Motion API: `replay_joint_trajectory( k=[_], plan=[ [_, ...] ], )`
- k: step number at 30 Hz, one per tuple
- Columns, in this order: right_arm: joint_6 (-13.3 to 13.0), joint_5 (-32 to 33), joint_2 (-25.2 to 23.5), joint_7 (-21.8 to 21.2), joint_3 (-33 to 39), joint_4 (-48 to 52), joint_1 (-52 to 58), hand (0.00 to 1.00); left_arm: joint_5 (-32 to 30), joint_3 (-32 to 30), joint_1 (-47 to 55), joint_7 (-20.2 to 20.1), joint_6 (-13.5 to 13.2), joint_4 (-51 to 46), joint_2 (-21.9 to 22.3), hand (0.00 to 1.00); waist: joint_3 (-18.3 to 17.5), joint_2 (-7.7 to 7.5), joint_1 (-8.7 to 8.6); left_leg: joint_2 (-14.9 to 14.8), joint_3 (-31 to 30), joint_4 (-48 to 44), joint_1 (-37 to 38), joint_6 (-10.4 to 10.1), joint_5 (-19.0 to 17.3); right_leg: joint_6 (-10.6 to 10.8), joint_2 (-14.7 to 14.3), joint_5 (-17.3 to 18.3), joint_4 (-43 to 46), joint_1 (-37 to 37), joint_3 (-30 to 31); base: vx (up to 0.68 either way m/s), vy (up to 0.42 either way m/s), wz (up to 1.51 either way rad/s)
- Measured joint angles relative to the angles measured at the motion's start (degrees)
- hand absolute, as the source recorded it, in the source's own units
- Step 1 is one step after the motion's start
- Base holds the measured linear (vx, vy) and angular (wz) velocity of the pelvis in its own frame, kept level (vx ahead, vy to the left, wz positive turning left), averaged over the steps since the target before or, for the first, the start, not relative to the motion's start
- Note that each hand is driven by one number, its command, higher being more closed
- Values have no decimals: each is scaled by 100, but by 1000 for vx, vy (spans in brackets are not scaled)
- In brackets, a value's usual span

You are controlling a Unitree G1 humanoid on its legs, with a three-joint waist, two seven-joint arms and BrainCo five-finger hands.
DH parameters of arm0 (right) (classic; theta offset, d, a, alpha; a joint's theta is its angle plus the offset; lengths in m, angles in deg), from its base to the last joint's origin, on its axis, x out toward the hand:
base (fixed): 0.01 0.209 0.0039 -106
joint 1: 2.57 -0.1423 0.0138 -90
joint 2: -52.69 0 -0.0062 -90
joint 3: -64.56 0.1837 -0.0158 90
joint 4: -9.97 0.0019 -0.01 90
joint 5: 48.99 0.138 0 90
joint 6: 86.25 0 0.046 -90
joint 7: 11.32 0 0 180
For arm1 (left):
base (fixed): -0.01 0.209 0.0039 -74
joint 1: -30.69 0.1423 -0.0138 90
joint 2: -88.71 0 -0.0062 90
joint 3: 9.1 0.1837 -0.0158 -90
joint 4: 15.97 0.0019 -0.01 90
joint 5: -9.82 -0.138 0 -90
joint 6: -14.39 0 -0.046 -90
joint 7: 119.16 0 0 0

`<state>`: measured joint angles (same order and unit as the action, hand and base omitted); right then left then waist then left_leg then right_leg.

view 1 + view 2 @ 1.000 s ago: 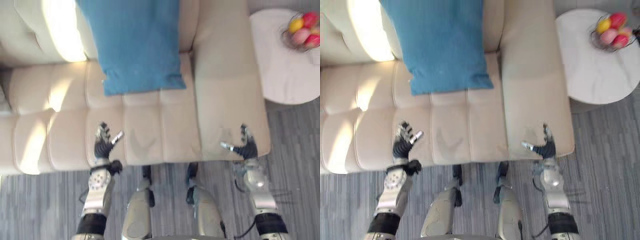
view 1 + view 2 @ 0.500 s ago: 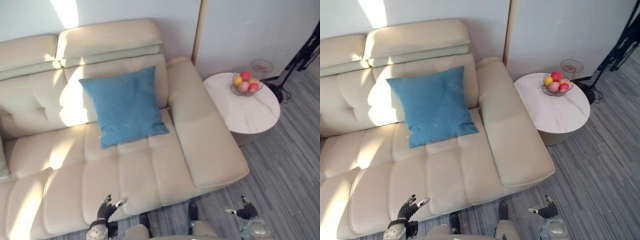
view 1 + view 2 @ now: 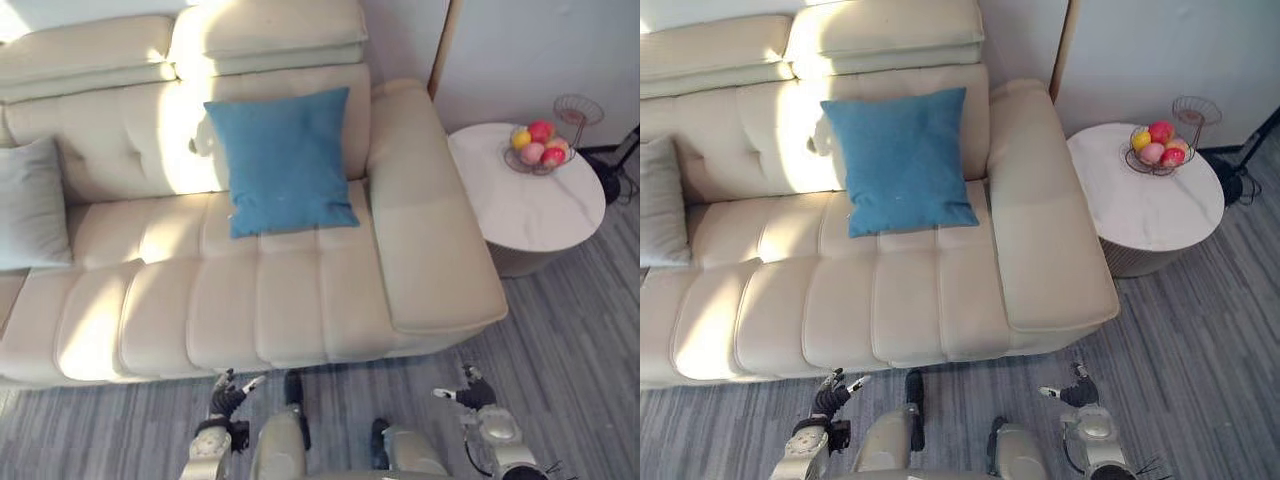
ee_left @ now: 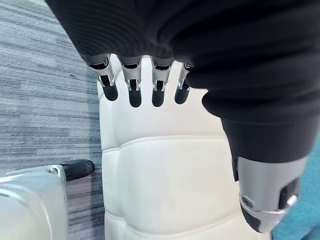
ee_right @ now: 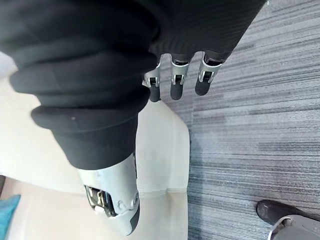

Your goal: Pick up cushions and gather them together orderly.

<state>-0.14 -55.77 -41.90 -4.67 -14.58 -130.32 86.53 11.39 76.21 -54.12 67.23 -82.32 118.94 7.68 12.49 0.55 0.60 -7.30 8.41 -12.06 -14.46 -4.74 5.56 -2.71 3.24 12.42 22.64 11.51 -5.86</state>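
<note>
Left hand (image 3: 226,396), right hand (image 3: 472,393) withdrawn off sofa (image 3: 290,300) — fingers (image 4: 131,95) straight, empty, one blue cushion (image 3: 285,160), one grey cushion (image 3: 30,205)

The front rows of the sofa (image 3: 260,310) seat lie bare and open to approach from the striped floor (image 3: 580,330), where the left hand (image 3: 227,395) and right hand (image 3: 470,393) hang with straight fingers just off the sofa's front edge. Further back the blue cushion (image 3: 285,160) leans on the backrest, with bare seat between it and the grey cushion (image 3: 30,205) at far left. The wide armrest (image 3: 430,230) walls the seat's right side; beyond it stands a round tabletop (image 3: 540,210) carrying a fruit basket (image 3: 538,150).
</note>
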Motion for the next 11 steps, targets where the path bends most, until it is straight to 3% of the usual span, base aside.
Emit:
replay_joint_trajectory(
  k=[3,5,7,11],
  plan=[
    [7,-3,99,65,55,-3,-71,0,2,-3,47,-4,1,-11,-3,0,-21,21,17,29,222,-718,257,186,-804,95,69,-611,-624,227,169,-247,-21,-16],
    [24,-10,95,65,175,-3,-53,0,2,-1,125,-16,3,-23,-1,0,-62,110,-9,63,283,-221,876,115,-1041,211,44,-925,-957,248,286,-162,94,-28],
    [40,-19,135,72,368,-12,55,0,0,0,154,-14,3,-98,8,0,-188,357,-88,44,267,758,1273,45,-1084,344,-101,-1210,-1302,246,240,-133,171,-4],
    [42,-6,58,76,659,-14,251,0,-8,4,47,-12,7,-164,-53,0,-216,329,-137,216,268,1097,1348,16,-990,517,21,-1918,-2298,-218,116,-64,122,12]
  ],
)
